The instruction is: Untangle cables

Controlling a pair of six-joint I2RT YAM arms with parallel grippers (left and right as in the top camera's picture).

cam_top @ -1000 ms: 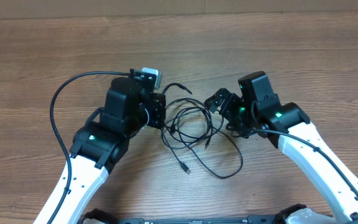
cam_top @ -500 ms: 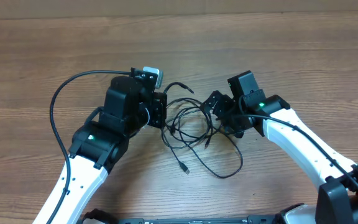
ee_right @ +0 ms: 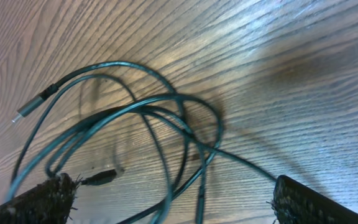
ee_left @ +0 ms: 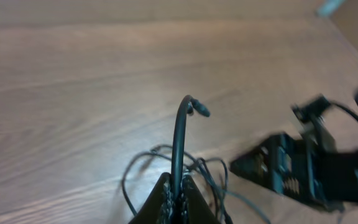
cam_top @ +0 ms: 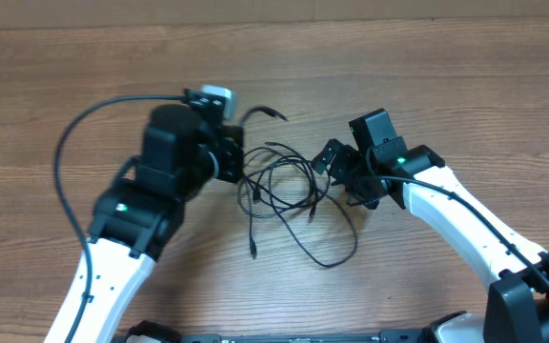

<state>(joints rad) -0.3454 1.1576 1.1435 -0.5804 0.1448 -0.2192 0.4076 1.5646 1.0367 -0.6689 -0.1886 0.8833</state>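
Your thin black flexible cables with small plug tips [cam_top: 284, 181] lie as one loose knot on the brown wood-grain table [cam_top: 427, 86], in the gap between the two arms. Seen from overhead, the knot sits at 9 o'clock from the right gripper [cam_top: 336, 170], just beside its fingertips, and at about 4 o'clock from the left gripper [ee_left: 174, 198]. Its long axis runs roughly 9 to 3 across that gap, with one slack loop trailing toward 5 o'clock and a loose plug end lying near 6. Your left gripper is pinched tight on a single strand, which stands up out of the fingers and curls over to a plug tip [ee_left: 199, 111]. Your right gripper has its jaws spread wide and grips nothing; in its wrist view several crossing strands lie between and ahead of the fingers [ee_right: 42, 199]. The right arm reaches in from 4 o'clock, wrist tipped down at the table. The left comes up from 7 o'clock, fingers facing 3. The right arm is free and nearer, so I'd judge the next grasp is its job, on a strand opposite the left's hold.
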